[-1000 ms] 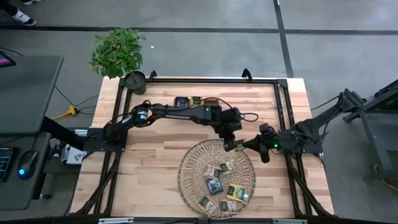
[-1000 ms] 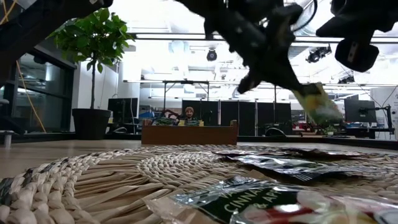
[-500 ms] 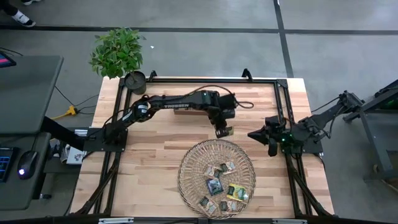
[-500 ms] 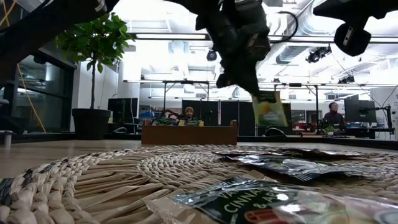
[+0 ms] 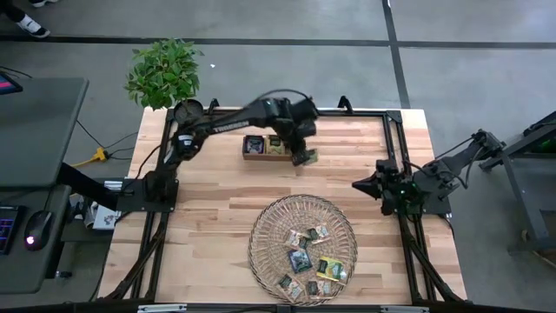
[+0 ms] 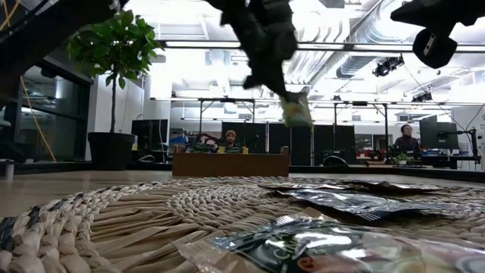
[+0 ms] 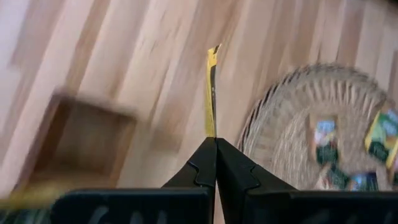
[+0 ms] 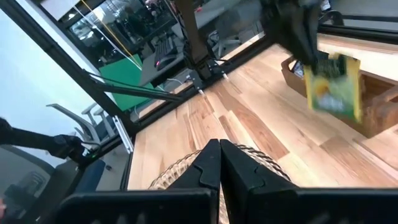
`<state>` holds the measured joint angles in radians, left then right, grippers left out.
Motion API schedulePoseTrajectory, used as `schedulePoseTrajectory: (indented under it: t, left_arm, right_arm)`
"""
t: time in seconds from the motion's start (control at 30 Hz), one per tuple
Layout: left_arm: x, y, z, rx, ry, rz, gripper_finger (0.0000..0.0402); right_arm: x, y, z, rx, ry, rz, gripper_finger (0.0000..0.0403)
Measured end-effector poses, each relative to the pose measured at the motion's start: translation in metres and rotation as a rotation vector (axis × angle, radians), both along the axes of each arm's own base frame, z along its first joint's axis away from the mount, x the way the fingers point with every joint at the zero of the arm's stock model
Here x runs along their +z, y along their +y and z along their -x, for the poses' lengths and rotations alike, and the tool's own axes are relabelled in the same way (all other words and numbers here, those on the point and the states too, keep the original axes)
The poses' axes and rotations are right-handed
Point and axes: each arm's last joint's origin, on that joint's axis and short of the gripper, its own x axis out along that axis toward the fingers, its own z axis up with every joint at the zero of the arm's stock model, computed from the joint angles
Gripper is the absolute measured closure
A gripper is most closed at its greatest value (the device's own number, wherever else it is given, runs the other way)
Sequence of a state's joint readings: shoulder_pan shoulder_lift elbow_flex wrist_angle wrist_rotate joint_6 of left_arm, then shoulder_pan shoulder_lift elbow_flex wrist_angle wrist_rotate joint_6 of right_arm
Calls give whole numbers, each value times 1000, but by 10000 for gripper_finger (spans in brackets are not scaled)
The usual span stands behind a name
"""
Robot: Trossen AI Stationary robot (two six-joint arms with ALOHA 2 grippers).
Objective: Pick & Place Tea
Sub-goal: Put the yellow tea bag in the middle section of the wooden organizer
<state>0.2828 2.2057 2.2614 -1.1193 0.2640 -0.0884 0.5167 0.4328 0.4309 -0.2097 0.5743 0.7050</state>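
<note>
two arms, one woven tray, one plant

2 dark, jointed robot arms: the left arm carries white lettering, the right arm a green light.

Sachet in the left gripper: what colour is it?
Yellow-green sachet, clearest in the right wrist view, pinched by the left gripper.

Bright overhead lights, glare low view; left wrist view motion-blurred.
</note>
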Motion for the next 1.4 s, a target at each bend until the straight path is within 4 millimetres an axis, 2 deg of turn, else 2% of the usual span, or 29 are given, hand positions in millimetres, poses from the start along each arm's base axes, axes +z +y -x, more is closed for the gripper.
schedulePoseTrajectory:
  t: [0.1,0.17,0.27,0.4,0.57,0.73,0.83,0.93,1.07,1.17,1.23,1.3,1.4]
  left_arm:
    - [21,3,9,11,-59,-32,401]
    - [33,3,22,21,-45,-29,401]
    - [52,3,23,45,-145,-69,401]
    - [67,0,34,80,-169,-87,401]
    - [66,-14,30,102,-152,-85,401]
    - [69,-38,21,75,-195,-65,401]
    - [58,-54,5,70,-282,-32,401]
    - [28,-68,-9,73,-289,38,401]
    - [-12,-80,-13,96,-217,79,401]
    - [-31,-81,-4,112,-159,83,401]
    - [-27,-77,4,123,-198,77,401]
    - [-23,-72,19,139,-217,79,401]
    - [-27,-62,35,164,-276,93,401]
  right_arm:
    - [-1,-1,3,1,9,5,403]
    - [-2,-2,4,4,21,11,403]
    - [-3,-4,7,8,34,17,403]
    - [-4,-4,9,25,43,23,403]
    - [-4,-5,11,32,42,33,403]
    - [-2,-6,13,36,26,42,403]
    - [-2,-7,14,39,17,55,403]
    - [-1,-8,15,39,10,55,403]
    - [-1,-8,16,43,9,54,403]
    - [-1,-8,16,48,11,53,403]
    - [-1,-8,16,48,12,54,403]
    - [-1,-8,16,44,16,57,403]
    - [-1,-8,16,31,14,56,403]
